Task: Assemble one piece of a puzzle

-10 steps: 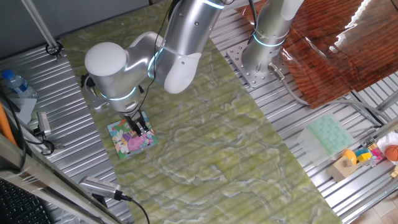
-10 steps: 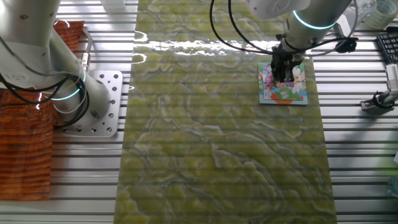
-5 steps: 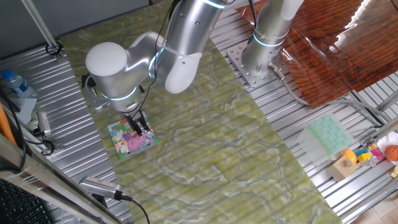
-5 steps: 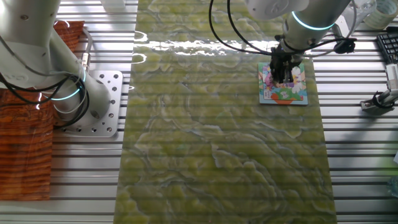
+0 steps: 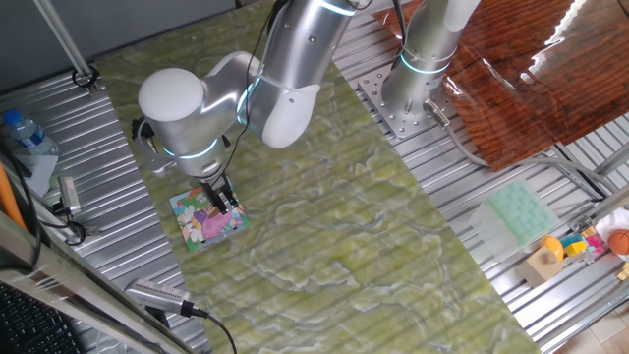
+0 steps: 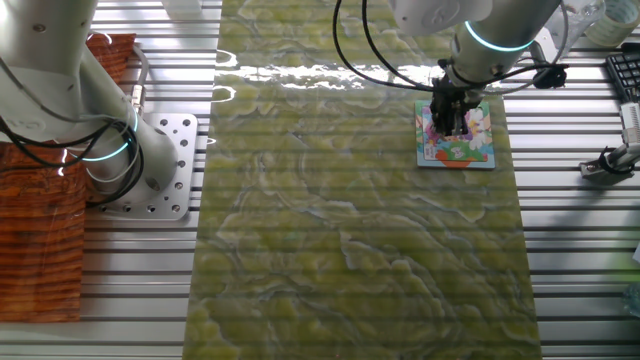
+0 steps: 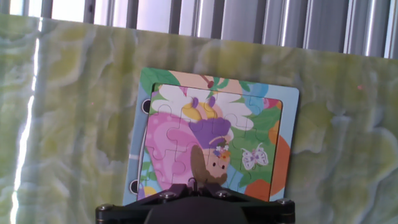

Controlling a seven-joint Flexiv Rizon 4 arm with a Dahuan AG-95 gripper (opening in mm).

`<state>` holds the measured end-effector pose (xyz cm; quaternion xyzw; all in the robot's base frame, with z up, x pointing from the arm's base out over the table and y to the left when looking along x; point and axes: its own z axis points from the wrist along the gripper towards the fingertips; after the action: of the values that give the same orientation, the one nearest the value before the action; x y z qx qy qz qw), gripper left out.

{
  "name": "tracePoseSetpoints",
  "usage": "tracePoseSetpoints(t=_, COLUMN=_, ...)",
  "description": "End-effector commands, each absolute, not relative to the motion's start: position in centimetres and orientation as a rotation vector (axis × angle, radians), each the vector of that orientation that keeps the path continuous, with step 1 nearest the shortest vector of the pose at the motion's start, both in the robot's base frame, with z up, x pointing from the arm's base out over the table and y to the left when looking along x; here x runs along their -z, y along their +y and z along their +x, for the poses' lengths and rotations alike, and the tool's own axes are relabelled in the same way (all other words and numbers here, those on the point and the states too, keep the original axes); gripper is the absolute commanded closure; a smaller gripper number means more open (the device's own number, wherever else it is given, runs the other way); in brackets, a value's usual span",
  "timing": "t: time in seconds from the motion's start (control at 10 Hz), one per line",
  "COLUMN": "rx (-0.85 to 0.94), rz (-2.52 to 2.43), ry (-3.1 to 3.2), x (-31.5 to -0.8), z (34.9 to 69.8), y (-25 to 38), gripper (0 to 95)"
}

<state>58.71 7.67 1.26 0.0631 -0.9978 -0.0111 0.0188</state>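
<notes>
Lowering slightly since the earlier frame, the end effector (image 6: 450,112) hovers over the puzzle (image 7: 211,144); finger state unclear. Lifting could drag an unseated piece.

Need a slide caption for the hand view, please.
Hand view: claw above the assembled-looking puzzle on green marbled mat.

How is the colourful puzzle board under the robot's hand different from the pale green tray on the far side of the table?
The puzzle is square and busy with a pink, yellow and green cartoon; the pale green tray is rectangular, one plain colour with a grid of bumps. The puzzle lies on the green marbled mat; the tray lies on the bare metal slats. The gripper hovers over the puzzle; toys and a wooden block are near the tray. Both lie flat.
</notes>
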Motion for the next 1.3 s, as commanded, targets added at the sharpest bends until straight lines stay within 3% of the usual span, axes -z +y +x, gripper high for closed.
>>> tracePoseSetpoints(t=0.1, rx=0.033, rz=0.199, ry=-3.097, x=-1.2, z=58.9, y=7.7, gripper=95.0)
tracePoseSetpoints(t=0.8, rx=0.139, rz=-0.002, ry=-3.068, x=-1.7, z=59.0, y=8.2, gripper=95.0)
tracePoseSetpoints(t=1.3, rx=0.013, rz=-0.012, ry=-3.096, x=-2.9, z=58.1, y=9.5, gripper=95.0)
